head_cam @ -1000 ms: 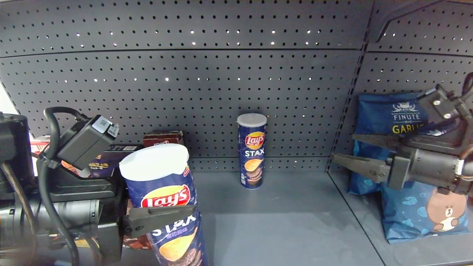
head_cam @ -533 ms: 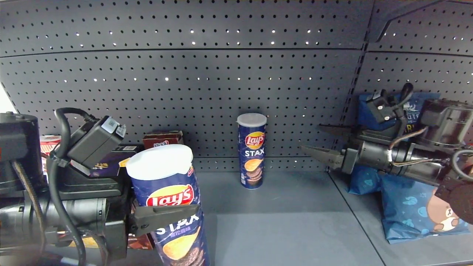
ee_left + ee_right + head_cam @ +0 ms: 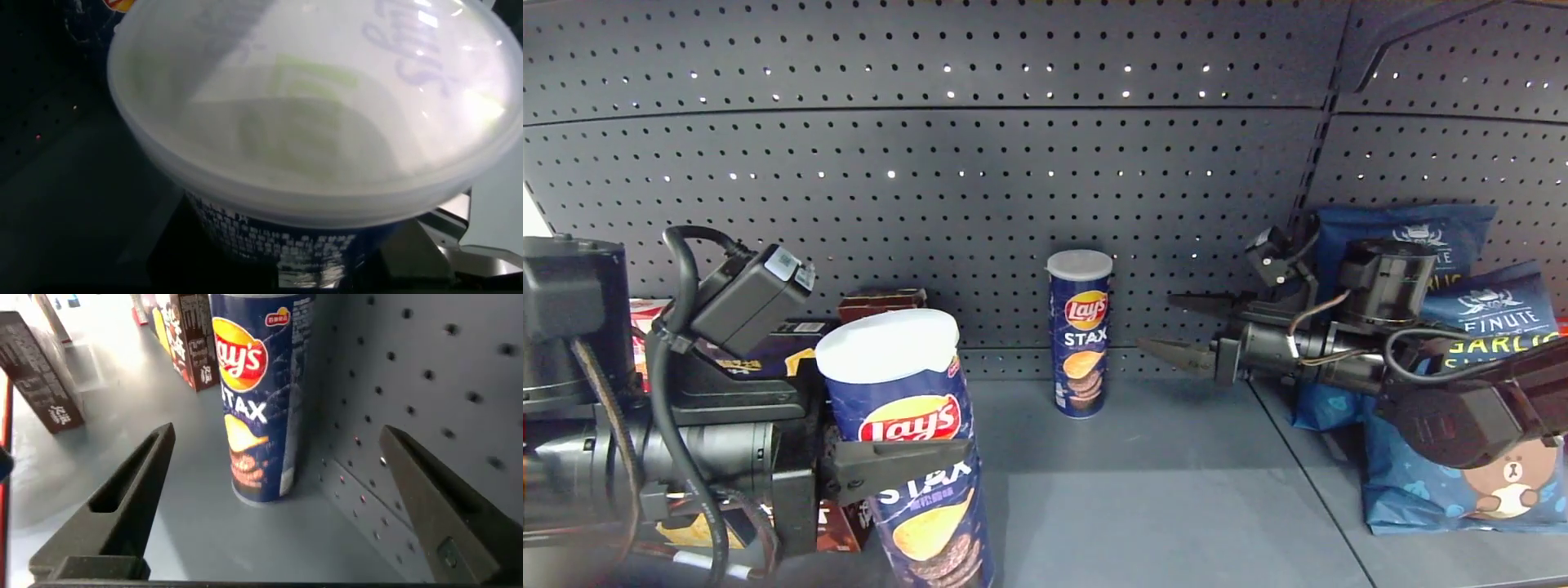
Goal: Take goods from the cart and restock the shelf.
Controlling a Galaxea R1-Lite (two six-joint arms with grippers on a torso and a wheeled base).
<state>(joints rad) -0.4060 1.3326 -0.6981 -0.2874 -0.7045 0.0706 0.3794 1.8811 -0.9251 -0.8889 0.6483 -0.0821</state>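
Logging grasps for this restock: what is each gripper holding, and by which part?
Left gripper: a chips can, fingers clamped across its mid-body, below the lid. Right gripper: open, holding nothing.

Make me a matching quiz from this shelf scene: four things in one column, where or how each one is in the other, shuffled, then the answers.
Column one
1. near chip can
2. far chip can
3. right end effector
4. blue snack bags

Column two
A. open, holding nothing
B. at the right end of the shelf
C. standing free at the back of the shelf
D. clamped in the left end effector

Pairs: 1-D, 2-C, 3-A, 4-B
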